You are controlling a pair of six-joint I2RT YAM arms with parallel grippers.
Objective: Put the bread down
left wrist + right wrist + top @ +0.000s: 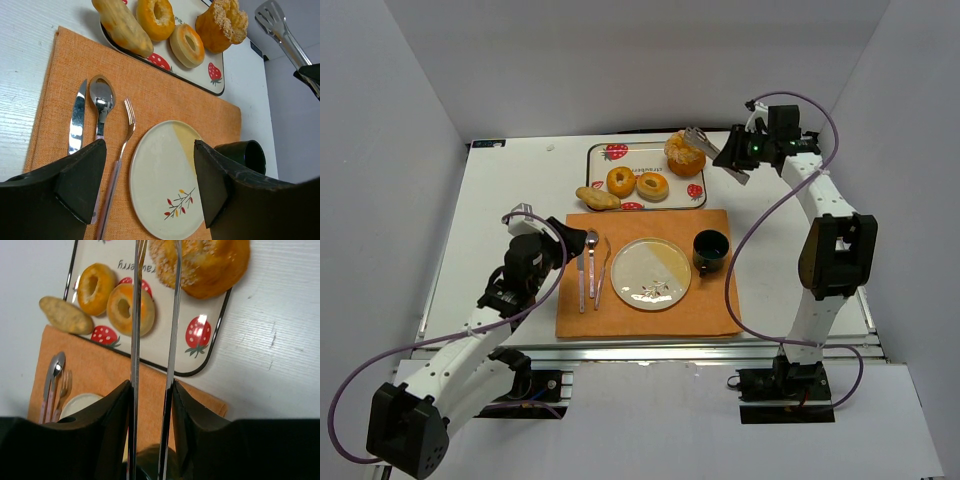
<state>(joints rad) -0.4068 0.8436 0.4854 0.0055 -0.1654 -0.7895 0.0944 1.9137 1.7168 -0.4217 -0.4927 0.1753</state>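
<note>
Right wrist view: your right gripper [152, 390] pinches metal tongs [134, 315]; their tips run off the top edge at the sugared bun [210, 265] just ahead, itself cut off, contact unclear. Your left gripper [149, 165] hangs spread.

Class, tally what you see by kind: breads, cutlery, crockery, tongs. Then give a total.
Breads: 4 (long roll, ring bread, second ring bread, sugared bun)
Cutlery: 3 (knife, spoon, fork)
Crockery: 2 (plate, cup)
Tongs: 1
Total: 10
</note>
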